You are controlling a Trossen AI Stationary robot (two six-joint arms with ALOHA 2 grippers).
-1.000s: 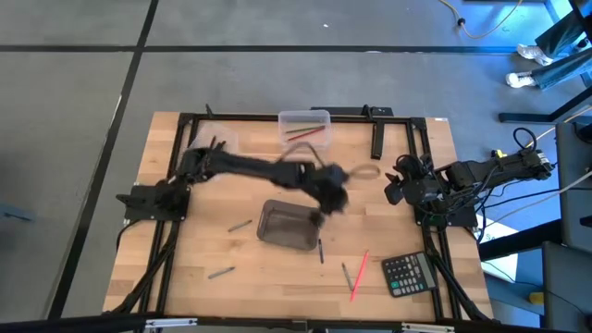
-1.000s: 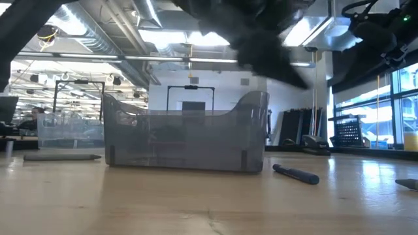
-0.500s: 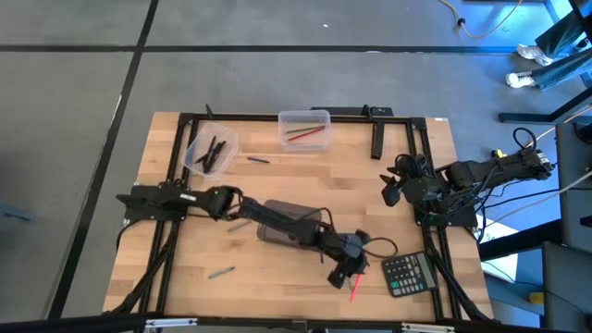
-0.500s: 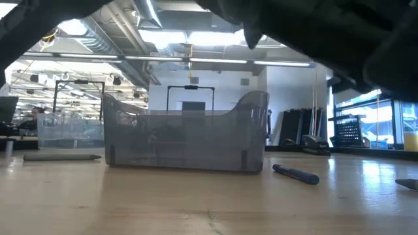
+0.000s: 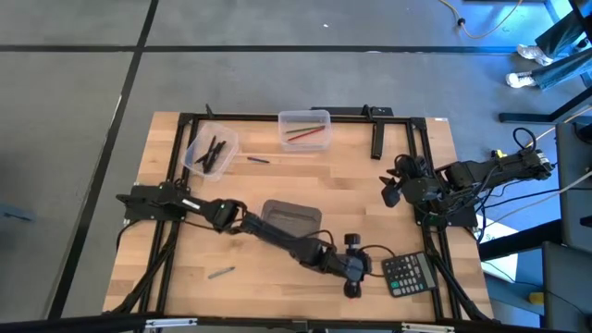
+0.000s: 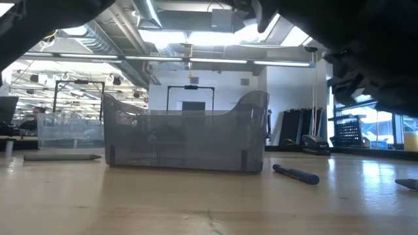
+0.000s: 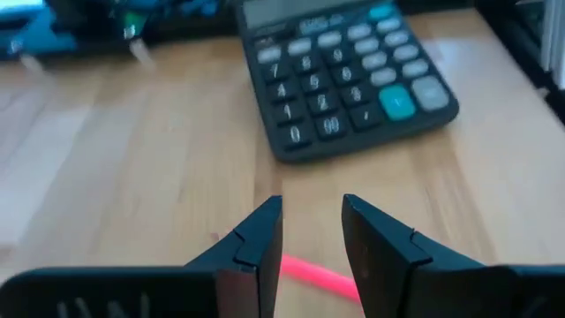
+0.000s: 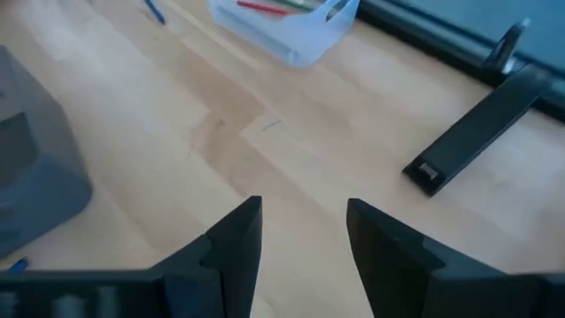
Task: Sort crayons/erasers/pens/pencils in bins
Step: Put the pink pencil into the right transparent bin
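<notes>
My left gripper (image 5: 354, 285) is open, low over the table near its near edge, just left of the black calculator (image 5: 408, 274). In the left wrist view its fingers (image 7: 313, 216) stand on either side of a pink-red stick (image 7: 311, 274) that lies flat on the table. My right gripper (image 5: 393, 190) is open and empty at the table's right side; it also shows in the right wrist view (image 8: 305, 216). The smoky grey bin (image 5: 291, 220) stands at the middle. A clear bin (image 5: 211, 148) holds black sticks. Another clear bin (image 5: 305, 128) holds a red stick and a green stick.
A blue pen (image 5: 258, 160) lies between the clear bins, and a grey stick (image 5: 220, 272) lies near the front left. A dark pen (image 6: 295, 173) lies right of the grey bin (image 6: 186, 134). A thick black bar (image 5: 377, 141) lies at the far right.
My left gripper has swung from over the grey bin's far right corner toward the table's near edge and right, and has come down beside the calculator, over the pink-red stick. My left arm now reaches across the grey bin's near side.
</notes>
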